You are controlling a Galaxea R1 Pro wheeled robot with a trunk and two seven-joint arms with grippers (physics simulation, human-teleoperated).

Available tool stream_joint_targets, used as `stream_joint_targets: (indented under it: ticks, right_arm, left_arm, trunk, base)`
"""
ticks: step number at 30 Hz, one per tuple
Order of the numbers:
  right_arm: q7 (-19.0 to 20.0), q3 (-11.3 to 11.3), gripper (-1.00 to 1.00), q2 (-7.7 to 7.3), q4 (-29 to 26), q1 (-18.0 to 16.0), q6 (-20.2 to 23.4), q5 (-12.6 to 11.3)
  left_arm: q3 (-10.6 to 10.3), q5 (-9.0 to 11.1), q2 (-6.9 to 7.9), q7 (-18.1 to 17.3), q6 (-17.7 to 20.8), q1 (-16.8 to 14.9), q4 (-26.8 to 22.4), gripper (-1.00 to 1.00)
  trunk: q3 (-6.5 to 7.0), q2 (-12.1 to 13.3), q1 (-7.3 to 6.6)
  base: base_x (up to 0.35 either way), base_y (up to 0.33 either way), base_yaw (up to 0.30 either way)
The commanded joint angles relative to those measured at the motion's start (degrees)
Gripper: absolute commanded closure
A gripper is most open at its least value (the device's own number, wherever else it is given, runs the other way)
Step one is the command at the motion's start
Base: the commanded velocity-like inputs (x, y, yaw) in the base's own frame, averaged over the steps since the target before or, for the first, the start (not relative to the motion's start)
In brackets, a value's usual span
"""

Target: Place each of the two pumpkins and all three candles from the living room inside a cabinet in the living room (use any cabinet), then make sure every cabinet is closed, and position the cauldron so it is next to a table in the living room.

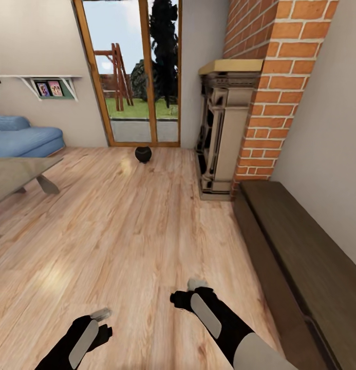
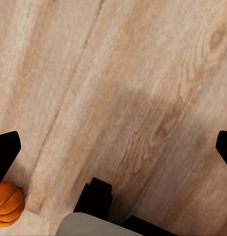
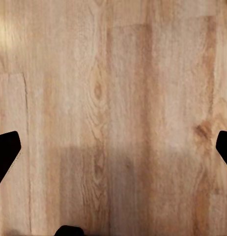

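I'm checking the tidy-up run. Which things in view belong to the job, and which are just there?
Belong to the job:
- cauldron, on the floor by the glass door
- pumpkin, on the floor
- coffee table
- long dark cabinet, drawers shut

Just there:
- blue sofa
- fireplace
- brick chimney
- wall shelf with photos

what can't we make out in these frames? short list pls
- Pumpkin, left wrist view: cut off by the frame edge, stem unseen.
- Table, head view: cut off by the left edge; most of its top out of frame.
- Cabinet, head view: runs off the lower right; far end unseen.
- Cauldron, head view: too small and dark to see inside.
- Left gripper and right gripper: jaws spread wide, tips clipped at the frame edges.
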Motion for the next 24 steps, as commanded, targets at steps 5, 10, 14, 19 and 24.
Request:
stream_joint_targets:
  ticks: [5,10,14,19,24]
  right_arm:
    - [-0.60,1.59,-1.00,-0.05,-0.09,-0.03,-0.76,-0.38]
    - [-0.60,1.82,-1.00,-0.09,-0.09,-0.03,-0.93,-0.35]
    - [-0.60,1.84,-1.00,-0.22,-0.09,-0.03,-0.96,-0.35]
    - [-0.60,1.84,-1.00,-0.33,-0.09,-0.03,-1.02,-0.27]
    - [-0.54,1.84,-1.00,-0.39,-0.09,-0.03,-2.30,-0.31]
  left_arm:
    - [-0.38,0.64,0.08,0.55,0.07,-0.03,-0.07,-1.00]
    - [-0.40,0.48,0.04,0.54,0.04,-0.03,-0.07,-1.00]
    - [-0.41,0.45,0.07,0.54,-0.06,-0.03,-0.07,-1.00]
    - [-0.42,0.37,0.07,0.54,-0.10,-0.03,-0.07,-1.00]
    - [-0.47,0.28,0.01,0.54,-0.10,-0.03,-0.07,-1.00]
  trunk:
    - [-0.05,-0.02,0.03]
    - [-0.05,-0.02,0.03]
    - [-0.05,-0.02,0.03]
    - [-0.05,-0.02,0.03]
    - [-0.01,-0.02,0.03]
  base:
    - [0.329,0.000,0.292]
    - [0.277,0.000,0.292]
    - [0.078,0.000,0.291]
    - [0.258,0.000,0.120]
    - [0.323,0.000,0.012]
